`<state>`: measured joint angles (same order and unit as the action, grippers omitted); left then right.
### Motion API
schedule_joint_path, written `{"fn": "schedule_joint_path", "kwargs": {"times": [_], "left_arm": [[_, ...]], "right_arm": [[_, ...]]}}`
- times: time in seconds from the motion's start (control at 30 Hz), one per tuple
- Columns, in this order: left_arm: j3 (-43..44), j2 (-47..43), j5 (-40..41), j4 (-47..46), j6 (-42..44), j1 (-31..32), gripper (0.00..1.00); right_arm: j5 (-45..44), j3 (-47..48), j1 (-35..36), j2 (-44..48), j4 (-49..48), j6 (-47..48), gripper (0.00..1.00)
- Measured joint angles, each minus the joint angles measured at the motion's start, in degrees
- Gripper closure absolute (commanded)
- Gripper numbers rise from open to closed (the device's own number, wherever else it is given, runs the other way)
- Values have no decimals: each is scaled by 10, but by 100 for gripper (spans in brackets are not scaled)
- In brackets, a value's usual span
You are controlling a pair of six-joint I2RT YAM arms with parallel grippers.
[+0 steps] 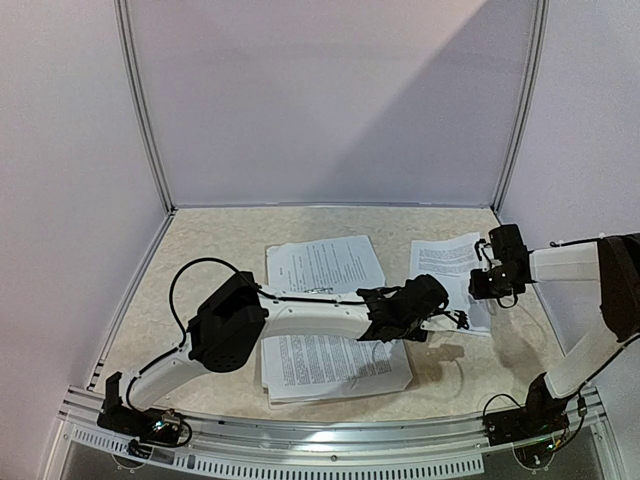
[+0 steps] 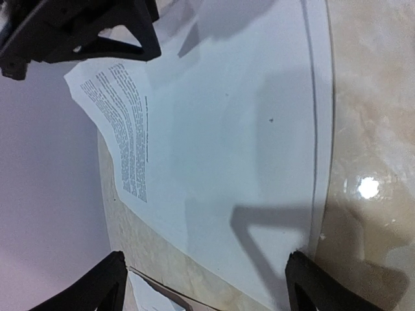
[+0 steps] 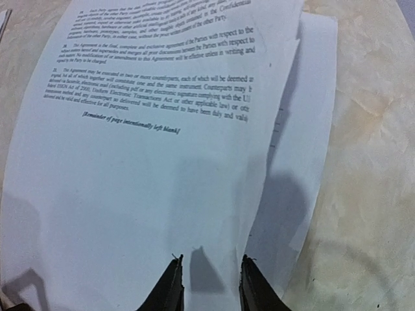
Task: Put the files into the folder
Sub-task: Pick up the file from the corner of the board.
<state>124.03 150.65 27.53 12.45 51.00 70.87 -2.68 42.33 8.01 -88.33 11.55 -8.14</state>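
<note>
Right wrist: files [image 3: 149, 181] run lengthwise away from the fingers [image 3: 170, 288].

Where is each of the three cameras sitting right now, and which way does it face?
Top external: above and behind the bases, looking down over the table; both arms show, left hand mid-table, right hand at the right.
Left wrist: on the left arm, looking close down at a white sheet; its spread fingers frame the bottom.
Right wrist: on the right arm, looking down at a printed sheet; its fingertips sit at the bottom edge.
Shared: the top view shows that printed sheet too, by the right hand.
</note>
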Motion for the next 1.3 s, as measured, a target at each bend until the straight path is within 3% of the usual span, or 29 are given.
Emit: {"fn": "schedule_joint_path", "kwargs": {"times": [0.27, 0.77, 1.0, 1.3], "left_arm": [[0, 0, 0, 0, 0, 0, 14], [0, 0, 0, 0, 0, 0, 14], [0, 0, 0, 0, 0, 0, 14], [0, 0, 1, -1, 0, 0, 14]], "right_arm": [[34, 16, -45, -30, -22, -7, 78], [326, -37, -175, -79, -150, -94, 73], [425, -57, -189, -88, -206, -142, 70], [437, -48, -193, -107, -231, -172, 65]]}}
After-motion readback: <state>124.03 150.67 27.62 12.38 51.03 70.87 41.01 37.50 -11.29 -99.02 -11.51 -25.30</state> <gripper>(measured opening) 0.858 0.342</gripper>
